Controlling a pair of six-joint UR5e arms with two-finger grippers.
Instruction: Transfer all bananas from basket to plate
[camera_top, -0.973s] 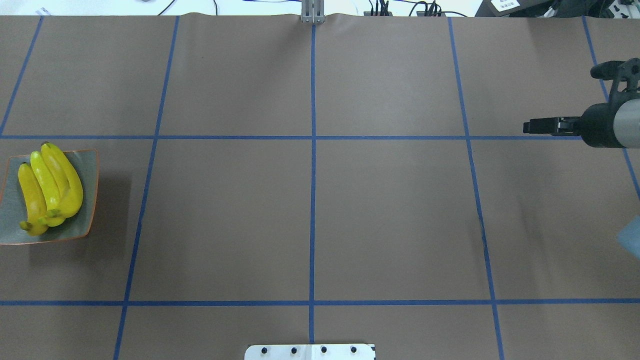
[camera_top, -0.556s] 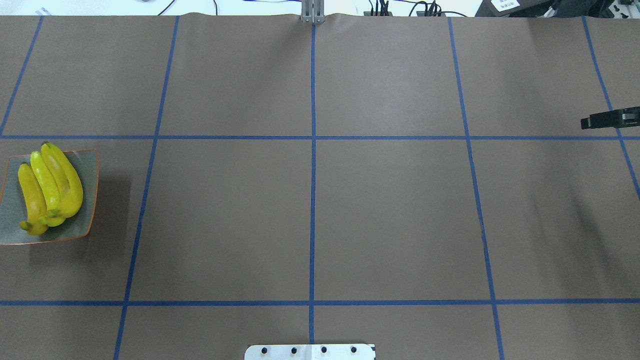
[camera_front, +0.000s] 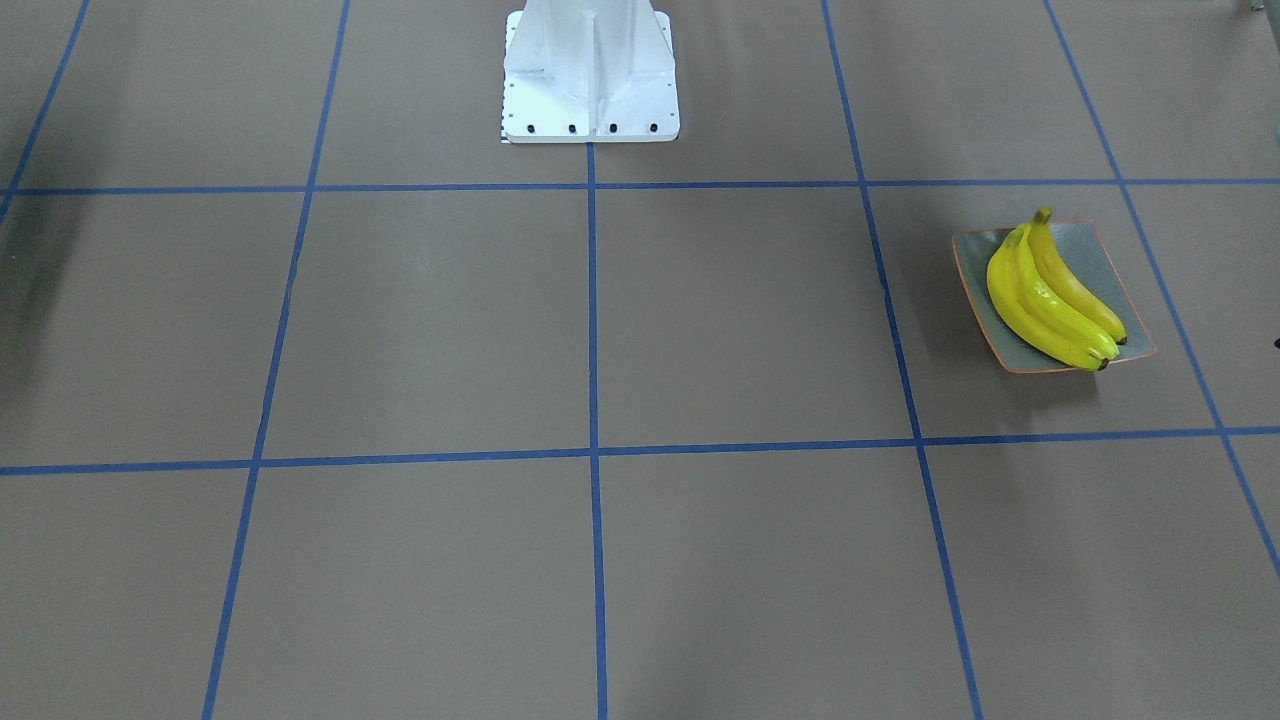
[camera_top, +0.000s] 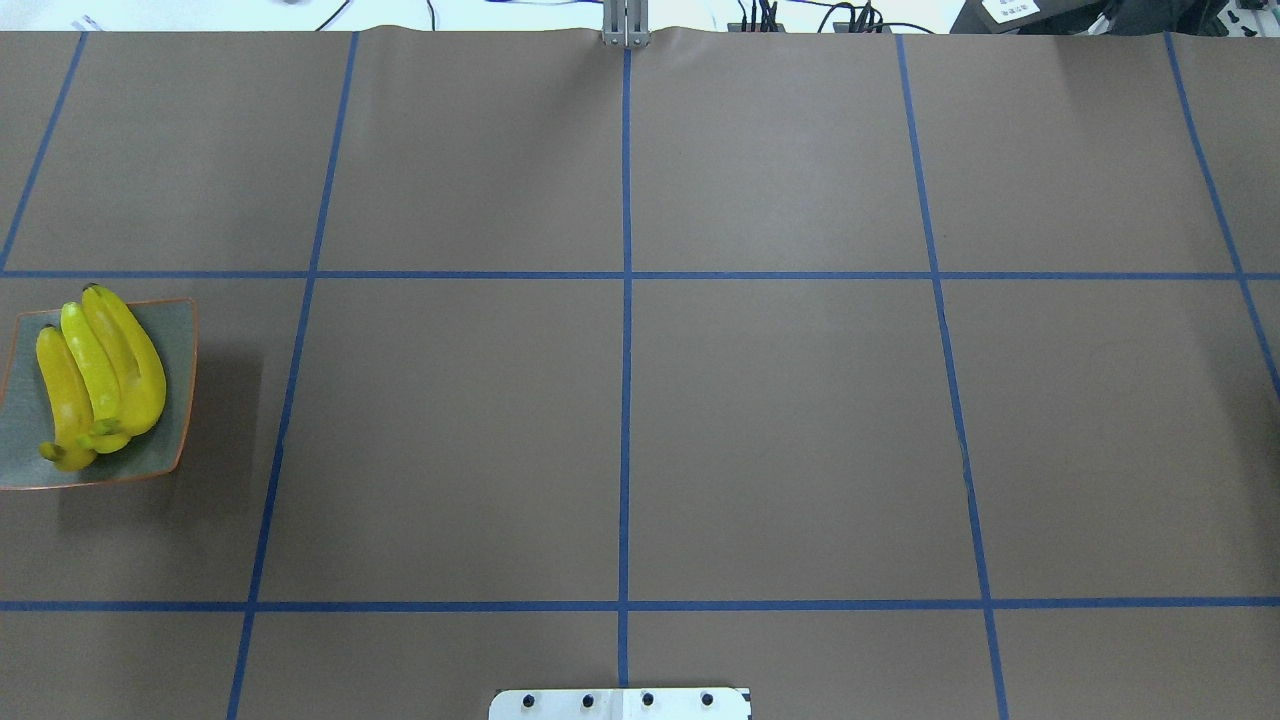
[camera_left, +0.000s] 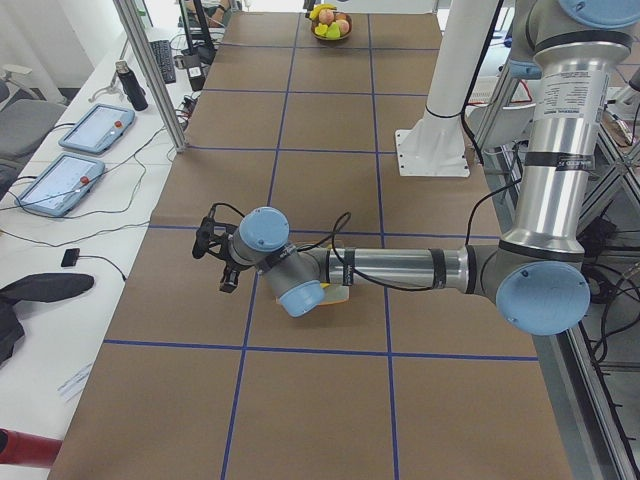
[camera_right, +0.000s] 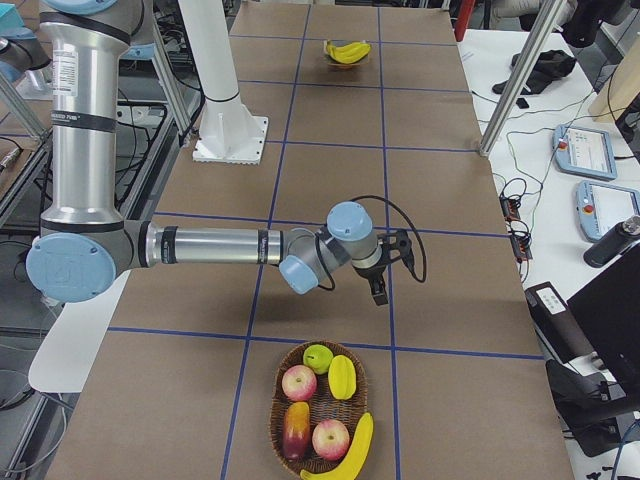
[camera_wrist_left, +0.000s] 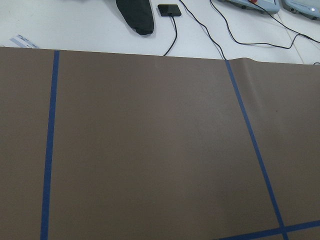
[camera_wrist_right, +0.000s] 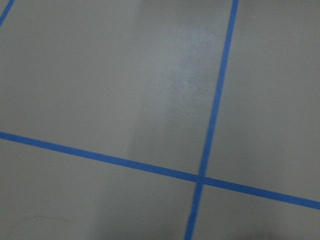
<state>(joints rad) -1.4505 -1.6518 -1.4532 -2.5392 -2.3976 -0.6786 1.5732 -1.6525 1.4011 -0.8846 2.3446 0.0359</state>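
Three yellow bananas (camera_top: 100, 375) lie side by side on the grey-green plate (camera_top: 178, 340) at the table's left edge; they also show in the front view (camera_front: 1050, 300) on the plate (camera_front: 975, 252). A wicker basket (camera_right: 272, 415) at the right end holds one banana (camera_right: 350, 447) along its front rim. My right gripper (camera_right: 378, 290) hangs a little beyond the basket, over bare table. My left gripper (camera_left: 224, 268) hovers past the plate, which the arm mostly hides. Both show only in side views, and both are open.
The basket also holds two red apples (camera_right: 299, 381), a green apple (camera_right: 318, 357) and other fruit. The white robot base (camera_front: 590, 70) stands at mid-table. Tablets and cables (camera_right: 590, 150) lie on the side desk beyond the table edge.
My right arm has drawn back to the right and left the overhead view. The bananas and the plate have not moved.
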